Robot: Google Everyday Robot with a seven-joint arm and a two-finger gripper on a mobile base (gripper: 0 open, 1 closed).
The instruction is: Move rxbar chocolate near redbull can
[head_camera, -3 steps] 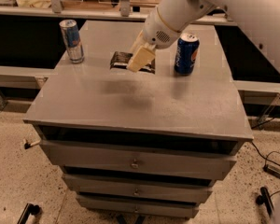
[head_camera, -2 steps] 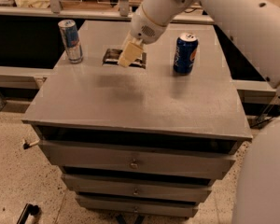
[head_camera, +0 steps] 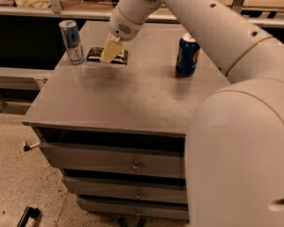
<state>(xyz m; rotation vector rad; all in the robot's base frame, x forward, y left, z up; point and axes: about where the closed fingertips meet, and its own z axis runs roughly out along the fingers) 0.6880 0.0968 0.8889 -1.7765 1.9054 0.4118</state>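
Your gripper (head_camera: 110, 51) is clamped on the flat, dark-wrapped chocolate bar (head_camera: 93, 55), just beside the slim silver-and-blue can (head_camera: 72, 40) on the smooth grey table (head_camera: 132, 96).

Cabinet (head_camera: 132, 96): redbull (head_camera: 71, 40), Pepsi (head_camera: 187, 55), rxbar (head_camera: 93, 55) in gripper (head_camera: 110, 52)

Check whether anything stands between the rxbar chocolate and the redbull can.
Nothing visible does. The rxbar chocolate is held close beside the redbull can, with the gripper over its middle. The Pepsi can stands well off on the other side.

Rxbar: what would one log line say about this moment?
gripper at rxbar | rxbar close beside redbull can | Pepsi can farther off | both cans on table
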